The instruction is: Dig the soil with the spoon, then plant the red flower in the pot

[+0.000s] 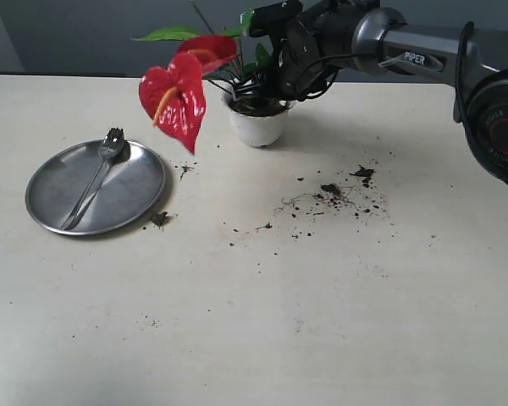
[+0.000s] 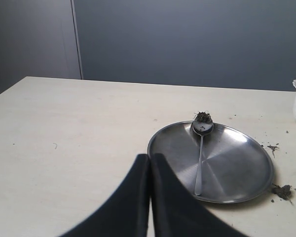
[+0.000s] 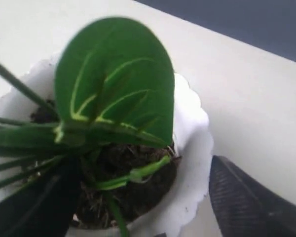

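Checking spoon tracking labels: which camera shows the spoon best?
Left wrist view: the spoon lies full length on the plate, close up, with a dirt clump at its bowl. The exterior view shows the spoon whole too, but smaller. The right wrist view shows the pot and a leaf, no spoon.

right arm link (image 1: 423,42): smooth silver-grey tube; dark oval badge, white "PIPER" lettering
joint housing (image 1: 501,135): black, rounded; red ring and small red marks on its face
cables (image 1: 326,74): thin, black, at the wrist
wrist head (image 1: 300,42): black, boxy
right claw (image 3: 143,207): dark fingers (image 3: 251,202), fine woven texture
left claw (image 2: 149,160): matt black, plain, tapering to narrow tips
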Robot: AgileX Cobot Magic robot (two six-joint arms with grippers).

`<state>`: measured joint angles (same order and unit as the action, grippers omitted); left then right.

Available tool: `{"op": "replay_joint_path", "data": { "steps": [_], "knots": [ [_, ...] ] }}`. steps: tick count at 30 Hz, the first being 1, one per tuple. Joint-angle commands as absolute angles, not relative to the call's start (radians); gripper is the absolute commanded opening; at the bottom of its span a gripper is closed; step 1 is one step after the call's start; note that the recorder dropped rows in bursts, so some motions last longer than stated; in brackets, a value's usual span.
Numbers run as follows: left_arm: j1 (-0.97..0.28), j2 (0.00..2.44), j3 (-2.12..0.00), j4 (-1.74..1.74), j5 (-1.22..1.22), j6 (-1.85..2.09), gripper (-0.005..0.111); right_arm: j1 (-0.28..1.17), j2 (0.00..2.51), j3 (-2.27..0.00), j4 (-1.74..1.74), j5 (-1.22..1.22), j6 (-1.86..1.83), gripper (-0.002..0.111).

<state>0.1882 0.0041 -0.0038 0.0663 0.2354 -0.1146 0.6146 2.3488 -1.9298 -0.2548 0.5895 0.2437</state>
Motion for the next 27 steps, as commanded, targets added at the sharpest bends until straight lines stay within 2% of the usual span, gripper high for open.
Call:
{"op": "replay_joint_path", "data": {
  "steps": [1,16,27],
  "knots": [
    [0.189,0.000,0.000,0.063,0.231,-0.121,0.001,0.607,2.325,-1.916,-0.259,0.679,0.195,0.070],
    [0.189,0.000,0.000,0.063,0.231,-0.121,0.001,0.605,2.225,-1.918,-0.137,0.819,-0.026,0.070],
    [0.189,0.000,0.000,0.063,0.231,-0.121,0.001,0.557,2.242,-1.918,-0.016,0.741,-0.054,0.073]
  ]
}}
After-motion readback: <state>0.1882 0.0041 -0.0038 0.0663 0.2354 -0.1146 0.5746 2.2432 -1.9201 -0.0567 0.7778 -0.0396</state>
